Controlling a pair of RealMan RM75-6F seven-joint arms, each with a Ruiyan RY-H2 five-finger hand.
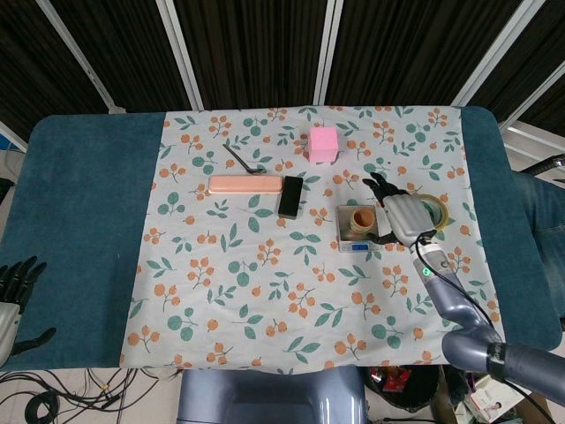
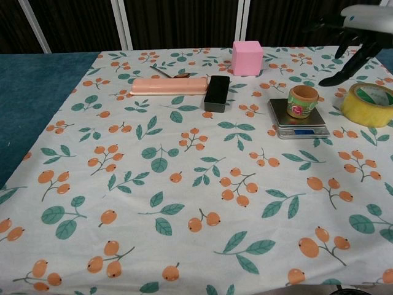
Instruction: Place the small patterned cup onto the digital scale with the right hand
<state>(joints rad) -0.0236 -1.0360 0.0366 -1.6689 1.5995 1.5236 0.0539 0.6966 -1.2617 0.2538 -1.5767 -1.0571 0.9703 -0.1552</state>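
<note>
We see the small patterned cup [image 2: 303, 101] standing upright on the digital scale [image 2: 298, 121]. Our right hand [image 1: 402, 215] hovers beside it, fingers spread, holding nothing; our left hand [image 1: 12, 287] hovers empty over the desk's left end.

No legible text, labels or numbers on anything here.

1. The small patterned cup [image 2: 303, 101] is a short round cup with an orange rim and a side painted in green, pink and yellow. It stands upright, mouth up, on the platform of the scale, at the right of the chest view's upper half.

2. The digital scale [image 2: 298, 120] is flat and silver-grey, with a blue display strip along its near edge. It lies on the floral cloth, right of centre in the head view [image 1: 353, 231].
</note>
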